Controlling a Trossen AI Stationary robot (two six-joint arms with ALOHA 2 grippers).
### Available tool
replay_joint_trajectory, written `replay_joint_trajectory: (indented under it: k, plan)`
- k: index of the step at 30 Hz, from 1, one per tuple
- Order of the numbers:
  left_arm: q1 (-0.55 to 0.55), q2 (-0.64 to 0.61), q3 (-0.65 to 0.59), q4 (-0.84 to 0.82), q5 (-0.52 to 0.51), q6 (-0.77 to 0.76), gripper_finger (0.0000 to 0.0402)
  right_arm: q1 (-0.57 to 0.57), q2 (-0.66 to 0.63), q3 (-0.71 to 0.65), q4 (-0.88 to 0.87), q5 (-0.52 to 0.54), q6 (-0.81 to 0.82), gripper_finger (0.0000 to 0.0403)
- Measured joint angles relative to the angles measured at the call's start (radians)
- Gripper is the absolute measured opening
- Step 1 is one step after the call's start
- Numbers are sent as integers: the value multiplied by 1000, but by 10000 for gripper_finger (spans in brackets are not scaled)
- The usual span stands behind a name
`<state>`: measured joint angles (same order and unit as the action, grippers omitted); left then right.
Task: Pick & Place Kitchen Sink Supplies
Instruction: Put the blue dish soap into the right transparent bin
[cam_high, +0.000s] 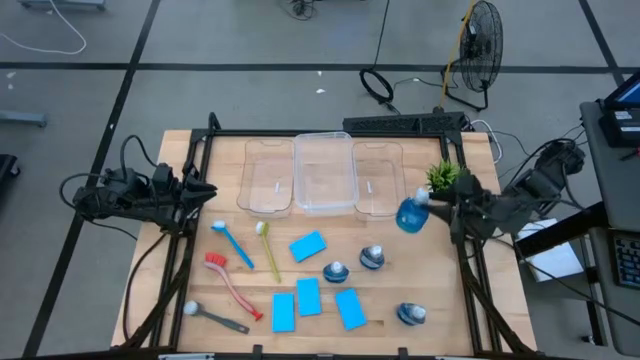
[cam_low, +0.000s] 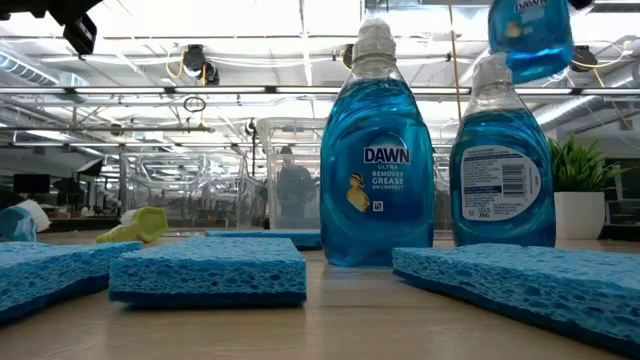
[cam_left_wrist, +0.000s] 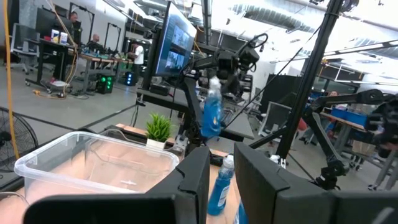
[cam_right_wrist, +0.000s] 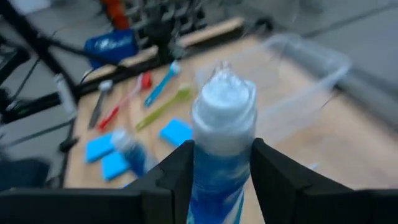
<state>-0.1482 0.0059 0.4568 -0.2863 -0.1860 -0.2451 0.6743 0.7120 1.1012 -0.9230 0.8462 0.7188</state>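
Observation:
My right gripper (cam_high: 428, 207) is at the table's right side, near the right-hand bin, shut on a blue-liquid bottle (cam_high: 411, 214) that hangs above the table; the bottle's lower body (cam_low: 530, 40) also shows in the low view. Another three bottles (cam_high: 336, 271) (cam_high: 372, 258) (cam_high: 411, 314) stand upright on the wood. Several flat blue sponges (cam_high: 308, 245) lie near them. The blue (cam_high: 232, 243), yellow-green (cam_high: 268, 250), red (cam_high: 232, 285) and grey-black (cam_high: 215, 317) brushes lie flat at the left. My left gripper (cam_high: 210, 190) waits open over the table's left edge. My right gripper pinches the bottle's upper body just below the pale cap (cam_right_wrist: 222, 180) between its two fingers (cam_right_wrist: 177, 171). It comes from the table's right side, slanting slightly down. The bottle is lifted clear of the table, roughly upright with its cap (cam_left_wrist: 213, 84) up and its body hanging below the fingers.
Three clear plastic bins (cam_high: 324, 172) stand side by side at the table's far edge. A small green potted plant (cam_high: 443, 176) sits at the far right, close behind the held bottle. Bare wood lies between the bins and the supplies.

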Motion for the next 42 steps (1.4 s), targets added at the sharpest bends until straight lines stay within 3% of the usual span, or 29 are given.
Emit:
replay_joint_trajectory:
  k: [3, 6, 10, 13, 19, 31, 35, 42]
  plan:
    - [0, 0, 0, 0, -1, 0, 77, -46, 0, 0, -7, 120, -63, 116]
    - [0, 0, 0, 1, 0, -3, 77, -113, 4, 0, 75, 153, -199, 81]
    - [0, 0, 0, 9, -1, -2, 77, -205, 23, 1, 261, 50, -423, 37]
    - [0, 0, 0, 9, 0, -29, 77, -264, 46, 0, 320, -34, -494, 22]
    - [0, 0, 0, 10, 0, -106, 77, -312, 57, -1, 316, -90, -500, 15]
    - [0, 0, 0, 8, 0, -76, 77, -314, 69, -1, 286, -96, -493, 15]
    - [0, 0, 0, 8, 0, -76, 77, -314, 68, -1, 241, -145, -492, 17]
    - [0, 0, 0, 8, 0, -75, 77, -314, 100, -1, 59, -146, -399, 65]
